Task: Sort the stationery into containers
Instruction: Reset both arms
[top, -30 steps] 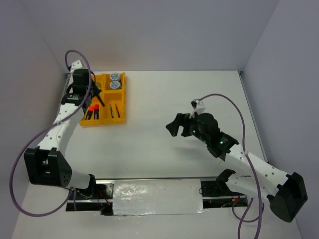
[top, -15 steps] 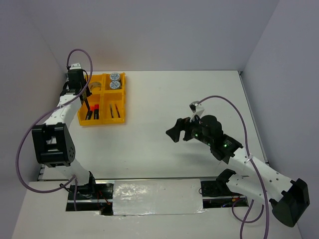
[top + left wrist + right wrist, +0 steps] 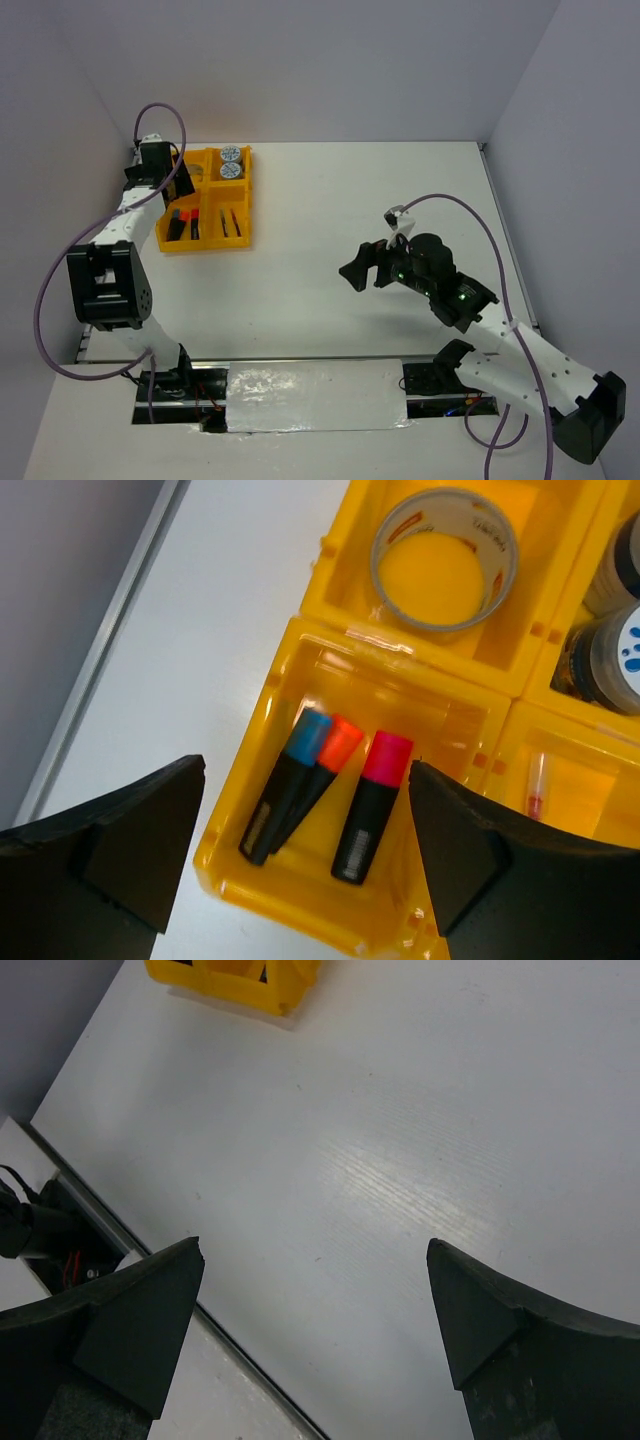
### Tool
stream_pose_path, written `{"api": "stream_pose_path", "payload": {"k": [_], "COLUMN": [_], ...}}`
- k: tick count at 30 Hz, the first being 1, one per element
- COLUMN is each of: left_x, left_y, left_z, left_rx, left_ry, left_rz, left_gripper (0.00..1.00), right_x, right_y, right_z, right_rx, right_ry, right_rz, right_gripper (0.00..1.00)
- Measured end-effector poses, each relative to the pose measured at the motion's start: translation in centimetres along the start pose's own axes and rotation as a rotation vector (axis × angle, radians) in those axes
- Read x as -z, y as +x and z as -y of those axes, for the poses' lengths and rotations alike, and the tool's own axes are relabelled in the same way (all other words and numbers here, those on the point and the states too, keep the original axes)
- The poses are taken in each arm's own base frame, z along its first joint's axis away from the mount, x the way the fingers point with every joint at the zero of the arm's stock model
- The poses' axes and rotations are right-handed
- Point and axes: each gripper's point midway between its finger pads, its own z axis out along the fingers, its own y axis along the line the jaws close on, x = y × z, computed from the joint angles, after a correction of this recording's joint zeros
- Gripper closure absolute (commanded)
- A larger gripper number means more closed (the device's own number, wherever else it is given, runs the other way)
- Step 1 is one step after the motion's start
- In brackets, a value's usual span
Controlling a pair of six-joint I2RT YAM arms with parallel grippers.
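Note:
The yellow tray stands at the table's far left. In the left wrist view its near-left compartment holds three black highlighters lying flat: blue cap, orange cap, pink cap. A silver-grey tape ring lies in the compartment behind. Two jars with blue-white lids fill the far-right compartment, and thin pens the near-right one. My left gripper hovers open over the highlighters, touching none. My right gripper hangs open and empty over bare table at the centre right.
A grey wall and the table's left edge run close beside the tray. A metal rail with a shiny foil strip lines the near edge between the arm bases. The tray's corner shows at the top of the right wrist view.
My left gripper's jaws have gone from nearly shut to wide open above the highlighter compartment. The right arm has drifted slightly nearer and to the right.

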Motion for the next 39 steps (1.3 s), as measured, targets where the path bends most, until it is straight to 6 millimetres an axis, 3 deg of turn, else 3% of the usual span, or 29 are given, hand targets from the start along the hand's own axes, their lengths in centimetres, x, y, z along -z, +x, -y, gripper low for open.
{"api": "stream_pose_path", "payload": {"k": [2, 5, 7, 9, 11, 15, 18, 25, 30, 34, 39], "left_x": [1.1, 4.5, 8.8, 14.7, 21.0, 31.8, 36.4, 38.4, 36.3, 34.5, 34.4], "left_y": [0.0, -2.6, -5.1, -7.7, -8.6, -6.4, -3.2, 4.5, 8.3, 10.0, 10.2], "left_z": [-0.5, -0.7, -1.1, -1.7, -3.0, -6.0, -7.2, -7.9, -8.1, -7.9, -7.8], "left_rx": [0.024, 0.069, 0.100, 0.145, 0.188, 0.236, 0.237, 0.204, 0.195, 0.181, 0.177], "left_ry": [-0.025, -0.004, 0.046, 0.122, 0.187, 0.296, 0.368, 0.432, 0.402, 0.387, 0.391], "left_rz": [-0.034, -0.016, 0.048, 0.175, 0.300, 0.515, 0.589, 0.525, 0.443, 0.371, 0.364], "left_gripper": [0.04, 0.01, 0.01, 0.01, 0.01, 0.01, 0.01, 0.01, 0.01, 0.01, 0.01], "right_x": [0.8, 2.8, 4.6, 6.9, 9.4, 14.4, 17.5, 22.4, 24.5, 24.9, 24.9], "right_y": [-0.5, -2.3, -3.8, -5.7, -7.3, -9.9, -10.8, -9.4, -8.1, -7.3, -6.8], "right_z": [0.0, 0.0, 0.0, 0.3, 0.7, 1.1, 1.6, 2.9, 3.1, 3.5, 3.8], "right_rx": [0.005, 0.021, 0.030, 0.040, 0.048, 0.060, 0.067, 0.064, 0.056, 0.053, 0.052], "right_ry": [0.013, 0.045, 0.075, 0.122, 0.177, 0.257, 0.311, 0.373, 0.361, 0.371, 0.380], "right_rz": [0.013, 0.070, 0.126, 0.191, 0.253, 0.354, 0.398, 0.426, 0.458, 0.447, 0.426], "right_gripper": [0.00, 0.00, 0.00, 0.00, 0.00, 0.00, 0.00, 0.00, 0.00, 0.00, 0.00]}}
